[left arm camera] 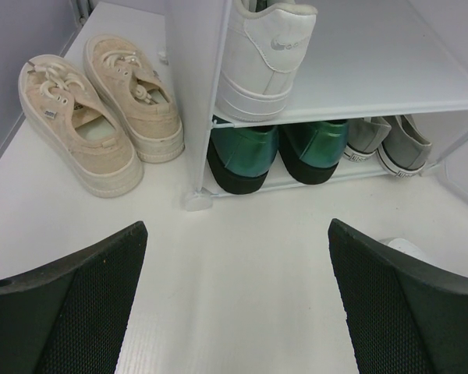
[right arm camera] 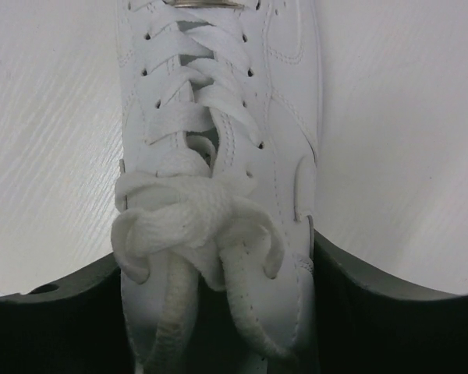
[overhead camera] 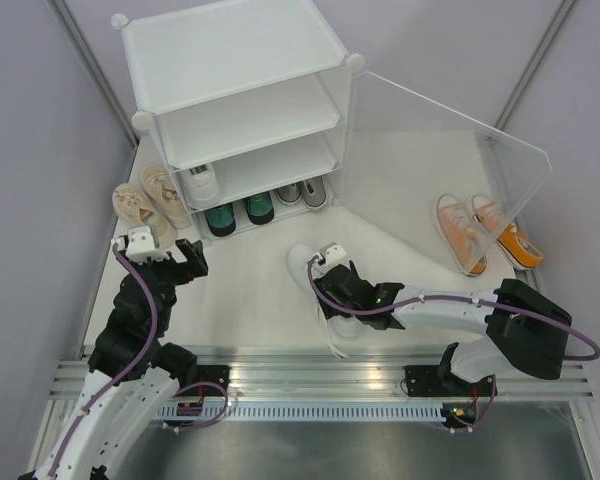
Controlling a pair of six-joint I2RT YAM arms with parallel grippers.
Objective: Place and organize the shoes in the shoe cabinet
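- Shoes, beige canvas lace-up pair (overhead camera: 150, 200): far-left part of the desk, side by side, just beside the cabinet's left wall, not yet shelved.
- Left gripper (overhead camera: 165, 250): hangs over the desk near the beige pair, fingers spread wide, holding nothing.
- Tall white translucent plastic shoe cabinet (overhead camera: 230, 50): far edge of the desk, left of middle.
  - On the shelf above the bottom tier stands one shelved white leather sneaker (overhead camera: 202, 182), heel outward.
  - The bottom tier holds a glossy dark green pair (overhead camera: 238, 213), then a grey pair (overhead camera: 302, 192).
- Loose white leather sneaker (right arm camera: 218, 156): upright on the middle of the desk, before the cabinet. Right gripper (right arm camera: 217, 249) straddles it at the lace knot, fingers (right arm camera: 359, 312) set against both flanks. How firm the clasp is cannot be told.
- Clear hinged door panel (overhead camera: 450, 140): swung open to the right.
- Orange canvas pair with white soles (overhead camera: 485, 235): near the desk's right edge, beside the open door.
- Risks, as judged:
  - The clasp lies across a soft upper, so the shoe may slip or droop at the toe once raised.
  - The loose bow could catch a shelf lip.
  - The gap beside its mate is wide, but a nudge may still shove that shoe or the light cabinet.
- Surface and room: matte white desk (overhead camera: 250, 300) with faint grain; pale lilac walls on either side.
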